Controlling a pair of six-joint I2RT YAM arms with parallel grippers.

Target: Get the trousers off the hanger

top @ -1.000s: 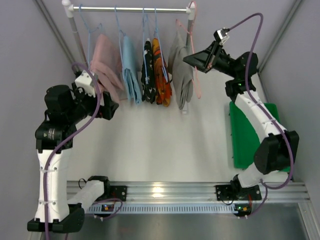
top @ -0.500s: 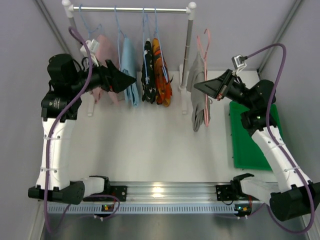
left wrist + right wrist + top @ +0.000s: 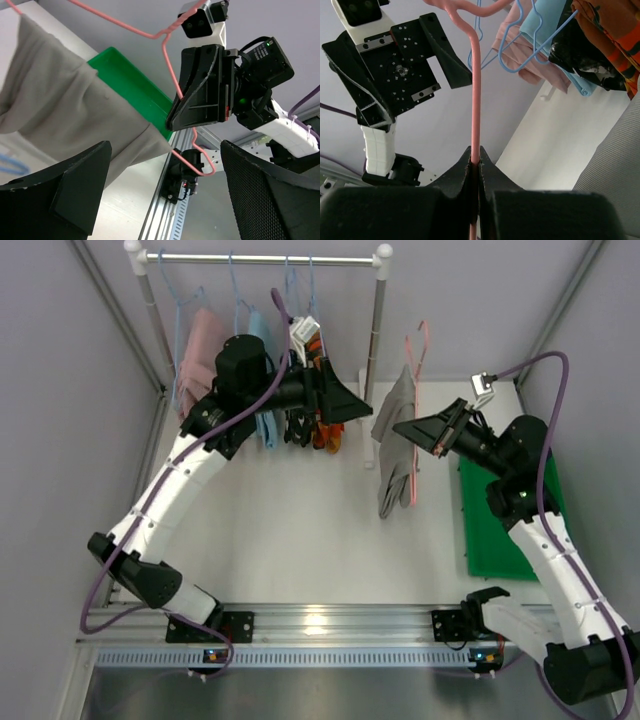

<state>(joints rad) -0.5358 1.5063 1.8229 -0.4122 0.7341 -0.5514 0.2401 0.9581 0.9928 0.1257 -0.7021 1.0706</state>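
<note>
The grey trousers [image 3: 392, 478] hang folded over a pink hanger [image 3: 412, 360], off the rail and above the table's right half. My right gripper [image 3: 397, 426] is shut on the hanger's side wire, pinched between its fingertips [image 3: 475, 159]. In the right wrist view, grey cloth [image 3: 620, 160] fills the lower right. My left gripper [image 3: 365, 412] is open just left of the trousers, its jaws wide apart [image 3: 165, 150] with only air between them, facing the grey cloth [image 3: 60, 100] and hanger [image 3: 170, 65]. The orange-red trousers [image 3: 615, 35] stay on the rail, mostly hidden behind the left arm [image 3: 322, 437].
The white rail [image 3: 270, 258] on its posts carries pink [image 3: 205, 360], light-blue [image 3: 262, 425] and black speckled [image 3: 295, 430] garments on blue hangers. A green tray [image 3: 500, 510] lies at the right, under the right arm. Grey walls close in on both sides.
The right gripper lifted the pink hanger with the grey trousers off the rail and brought it right and nearer. The left arm swung from the far left across to the middle beside them.
</note>
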